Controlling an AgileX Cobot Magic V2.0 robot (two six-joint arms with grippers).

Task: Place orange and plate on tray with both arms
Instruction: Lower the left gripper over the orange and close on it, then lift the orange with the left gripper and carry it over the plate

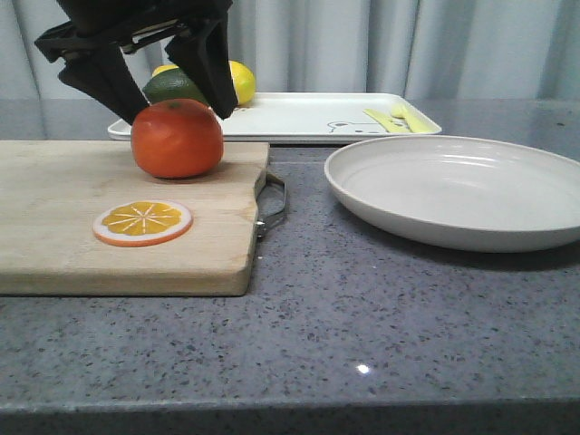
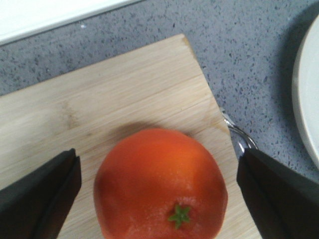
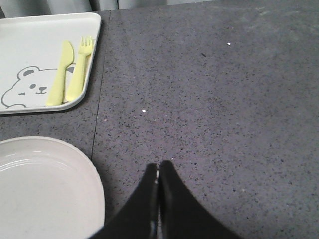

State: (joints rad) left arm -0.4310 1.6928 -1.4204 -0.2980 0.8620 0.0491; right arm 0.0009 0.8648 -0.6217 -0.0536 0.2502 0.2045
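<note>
Nothing delivered yet. My left claw (image 1: 172, 109) hangs open astride the orange (image 1: 178, 138), which sits on the cutting board (image 1: 54, 217). My right claw (image 3: 159, 174) is closed, empty, beside the plate (image 1: 462, 188) on the surface. Tray (image 1: 299, 118) awaits both.

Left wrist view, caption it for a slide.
Open left gripper straddling the round bright-orange fruit on the pale wooden cutting board.

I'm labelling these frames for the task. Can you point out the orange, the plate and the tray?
orange (image 1: 177, 138), front view, middle of its front side.
plate (image 1: 458, 186), front view, bare inner floor.
tray (image 1: 299, 116), front view, bare white surface left of the bear drawing.
</note>
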